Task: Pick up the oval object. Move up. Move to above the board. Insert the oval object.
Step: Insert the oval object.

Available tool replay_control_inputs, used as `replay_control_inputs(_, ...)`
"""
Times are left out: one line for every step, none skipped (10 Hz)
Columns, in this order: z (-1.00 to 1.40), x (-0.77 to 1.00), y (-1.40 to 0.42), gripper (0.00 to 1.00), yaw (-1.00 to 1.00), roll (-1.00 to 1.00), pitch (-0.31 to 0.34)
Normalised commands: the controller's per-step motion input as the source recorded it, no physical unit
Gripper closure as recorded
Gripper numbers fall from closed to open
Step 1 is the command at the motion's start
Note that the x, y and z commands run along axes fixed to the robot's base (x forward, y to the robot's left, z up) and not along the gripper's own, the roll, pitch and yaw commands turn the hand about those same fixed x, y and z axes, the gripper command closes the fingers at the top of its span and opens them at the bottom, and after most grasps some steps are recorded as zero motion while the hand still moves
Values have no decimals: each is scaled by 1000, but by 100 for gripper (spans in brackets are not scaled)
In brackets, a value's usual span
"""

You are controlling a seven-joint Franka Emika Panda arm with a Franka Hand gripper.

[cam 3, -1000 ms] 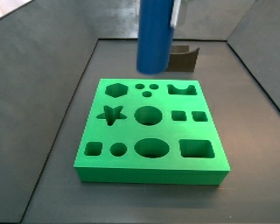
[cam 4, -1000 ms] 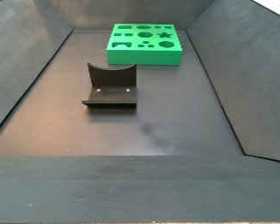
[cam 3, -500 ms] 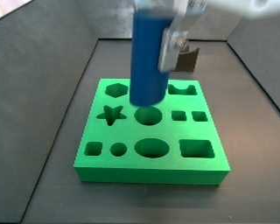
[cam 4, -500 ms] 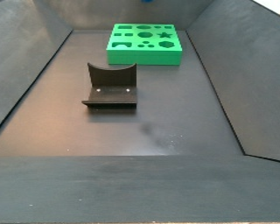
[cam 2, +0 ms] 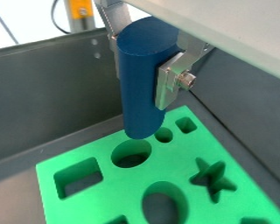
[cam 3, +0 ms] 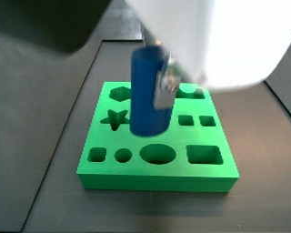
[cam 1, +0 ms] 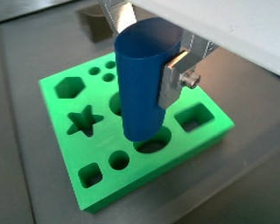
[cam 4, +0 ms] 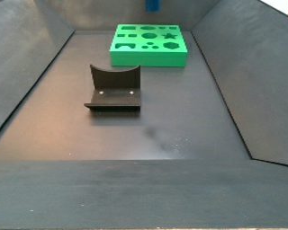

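My gripper (cam 1: 149, 70) is shut on the oval object (cam 1: 143, 83), a tall plain blue peg held upright between its silver fingers (cam 1: 173, 80). The peg hangs over the middle of the board (cam 1: 60, 114), a thick green slab with many cut-out holes. Its lower end is close above a rounded hole (cam 1: 156, 140). In the other wrist view the peg (cam 2: 139, 79) ends just above a round hole (cam 2: 130, 155) in the board (cam 2: 108, 206). In a side view the gripper (cam 3: 156, 80) holds the peg (cam 3: 145, 91) over the board (cam 3: 155, 182). The board also shows far off (cam 4: 148, 56).
The dark fixture (cam 4: 112, 88) stands on the dark floor, well apart from the board. Grey walls (cam 4: 26, 81) slope up round the floor. My blurred white arm (cam 3: 221, 45) fills the upper part of a side view.
My gripper has carried the blue peg from above the board's far edge to over its middle and lower. The arm now fills the top of the side view.
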Motion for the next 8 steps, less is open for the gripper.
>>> replay_control_inputs(-280, 0, -180, 100, -903, -46, -61)
replay_control_inputs(-323, 220, -60, 100, -811, -91, -14)
replay_control_inputs(-311, 400, 0, 100, -717, -114, 0)
replay_control_inputs(-320, 317, 0, 100, -794, -107, 0)
replay_control_inputs(-329, 203, 0, 100, -891, -110, 0)
replay_control_inputs(-134, 0, 0, 100, -417, -74, -93)
replay_control_inputs(-17, 0, 0, 100, 0, 0, 0)
replay_control_inputs(-26, 0, 0, 100, 0, 0, 0)
